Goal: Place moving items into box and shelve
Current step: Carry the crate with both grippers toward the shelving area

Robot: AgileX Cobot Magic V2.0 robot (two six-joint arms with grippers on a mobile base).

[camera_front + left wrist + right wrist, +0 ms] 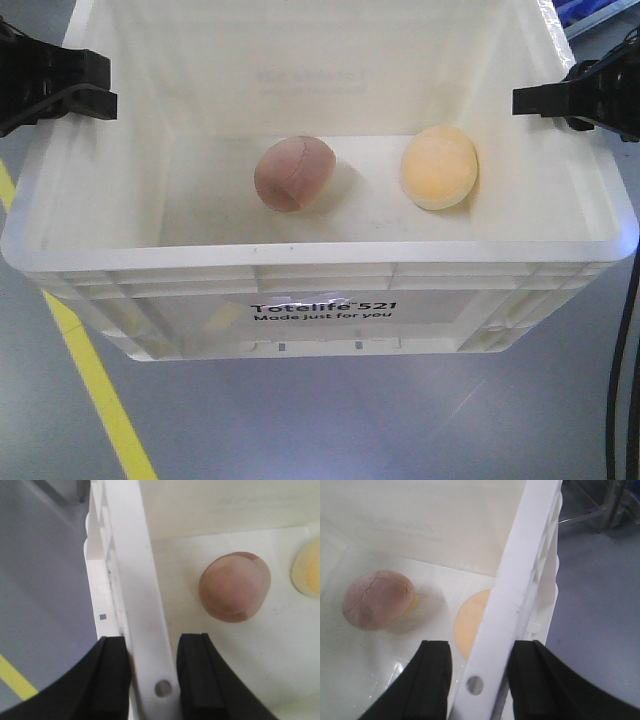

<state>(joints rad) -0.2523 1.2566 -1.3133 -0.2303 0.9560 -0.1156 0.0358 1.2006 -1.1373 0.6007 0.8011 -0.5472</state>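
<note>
Looks like a workshop or warehouse space; smooth grey floor, yellow line marked across it; blue bins and metal frame legs at the edges.

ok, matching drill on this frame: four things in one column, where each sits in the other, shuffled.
Things
1. pinkish-brown lump
2. pale yellow-orange lump
3. left gripper
4. right gripper

Places
A. on the floor of the box, nearer its right wall
B. fingers either side of the box's left wall rim
C. on the floor of the box, nearer its left wall
D. fingers either side of the box's right wall rim

Pairs: 1-C, 2-A, 3-B, 4-D
</note>
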